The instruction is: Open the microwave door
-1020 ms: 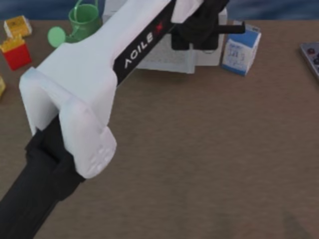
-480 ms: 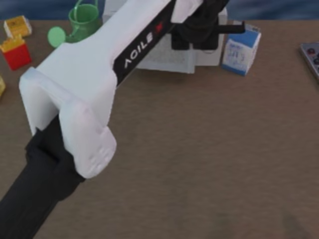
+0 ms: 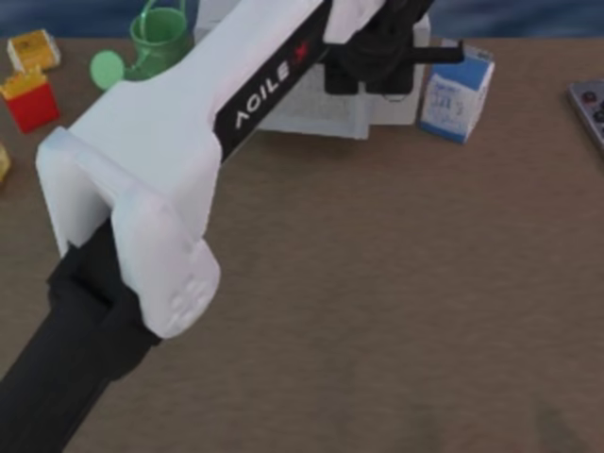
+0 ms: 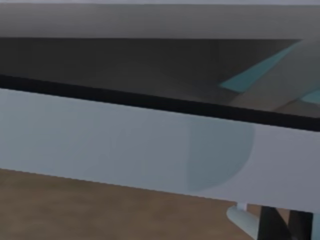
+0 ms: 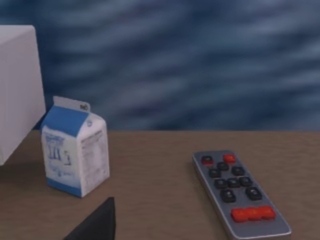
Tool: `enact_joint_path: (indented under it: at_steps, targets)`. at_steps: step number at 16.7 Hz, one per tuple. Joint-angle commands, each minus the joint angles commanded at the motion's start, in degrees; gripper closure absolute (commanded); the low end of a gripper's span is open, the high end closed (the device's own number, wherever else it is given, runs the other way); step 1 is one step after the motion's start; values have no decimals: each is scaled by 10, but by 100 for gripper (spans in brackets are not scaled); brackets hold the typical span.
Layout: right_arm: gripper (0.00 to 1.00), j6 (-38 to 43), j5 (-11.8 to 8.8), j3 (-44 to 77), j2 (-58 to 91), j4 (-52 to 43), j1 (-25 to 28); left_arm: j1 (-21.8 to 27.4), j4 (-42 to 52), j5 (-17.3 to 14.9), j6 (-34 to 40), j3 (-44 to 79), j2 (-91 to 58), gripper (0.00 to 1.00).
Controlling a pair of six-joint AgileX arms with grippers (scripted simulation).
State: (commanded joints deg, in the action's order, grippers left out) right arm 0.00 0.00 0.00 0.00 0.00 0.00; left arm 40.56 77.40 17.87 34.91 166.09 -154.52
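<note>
Top view shows the left claw (image 3: 370, 68) at the microwave door (image 3: 316, 109) of the microwave (image 3: 401, 104) at the bench's far edge, its grip hidden so I cannot tell, and it could slip off the handle.

The white microwave (image 3: 396, 99) sits at the bench's twelve o'clock edge, mostly hidden under an arm. Its door (image 3: 316, 109), a pale speckled panel, faces six o'clock. Whether it is ajar cannot be told.

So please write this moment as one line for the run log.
left gripper: at small white boxy microwave front | white mesh-window microwave door: slightly ajar | right arm: parked out of top view
</note>
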Motion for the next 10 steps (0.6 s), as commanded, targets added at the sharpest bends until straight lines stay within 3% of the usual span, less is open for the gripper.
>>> enact_joint_path:
  at_steps: [4, 10]
  targets:
    - [0, 0, 0, 0, 0, 0, 0, -3, -41, -3, -14, -66, 44, 100]
    - [0, 0, 0, 0, 0, 0, 0, -7, -137, -17, -49, -272, 143, 100]
